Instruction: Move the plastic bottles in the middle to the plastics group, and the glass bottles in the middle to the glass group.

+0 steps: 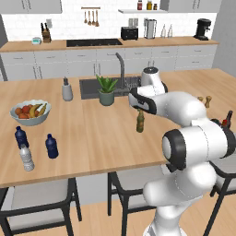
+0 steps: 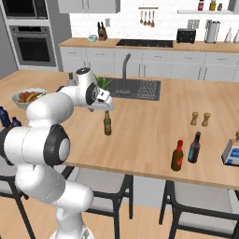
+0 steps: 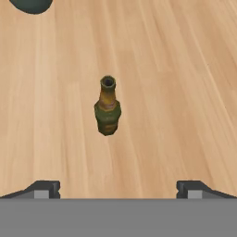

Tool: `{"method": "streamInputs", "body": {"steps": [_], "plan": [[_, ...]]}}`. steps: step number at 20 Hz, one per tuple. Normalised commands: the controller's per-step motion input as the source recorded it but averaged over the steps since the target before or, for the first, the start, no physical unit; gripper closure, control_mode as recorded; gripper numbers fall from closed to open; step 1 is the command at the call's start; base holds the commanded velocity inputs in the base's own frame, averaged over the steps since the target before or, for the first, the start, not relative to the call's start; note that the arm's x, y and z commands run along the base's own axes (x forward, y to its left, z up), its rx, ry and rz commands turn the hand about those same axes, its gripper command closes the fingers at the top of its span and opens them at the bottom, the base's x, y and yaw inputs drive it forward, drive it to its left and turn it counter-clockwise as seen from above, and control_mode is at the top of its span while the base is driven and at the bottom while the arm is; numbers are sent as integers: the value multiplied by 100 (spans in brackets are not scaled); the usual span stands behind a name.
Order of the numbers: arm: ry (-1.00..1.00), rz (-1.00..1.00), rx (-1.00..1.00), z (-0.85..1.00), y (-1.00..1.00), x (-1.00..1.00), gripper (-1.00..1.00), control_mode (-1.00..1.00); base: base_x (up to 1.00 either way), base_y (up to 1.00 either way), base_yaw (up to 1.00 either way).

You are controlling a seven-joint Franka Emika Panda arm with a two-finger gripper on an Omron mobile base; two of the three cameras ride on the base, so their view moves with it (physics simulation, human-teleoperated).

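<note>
Even, bright rendered light falls flat over the wooden counter (image 1: 92,133), casting almost no shadows and no glare (the olive-green bottle (image 3: 108,107) in the hand view stands without a clear shadow), while all three pictures look soft, coarse and slightly blurred throughout.

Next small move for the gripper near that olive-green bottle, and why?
Probably move forward, away from the base, and down to the olive-green bottle. The gripper hangs above and short of it with fingers spread wide and nothing between them, and the bottle stands upright on the wooden counter, ahead of the fingertips, slightly to one side.
</note>
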Motion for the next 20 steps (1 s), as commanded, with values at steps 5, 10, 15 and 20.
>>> {"method": "streamInputs", "body": {"steps": [5,10,15,20], "plan": [[2,0,0,-36,-10,64,-100,-100,0,0,0],[3,0,0,-33,-2,68,-100,-100,0,0,0],[3,1,0,-31,0,58,-100,-100,0,0,0],[0,1,1,-23,0,45,-100,-100,0,0,0]]}}
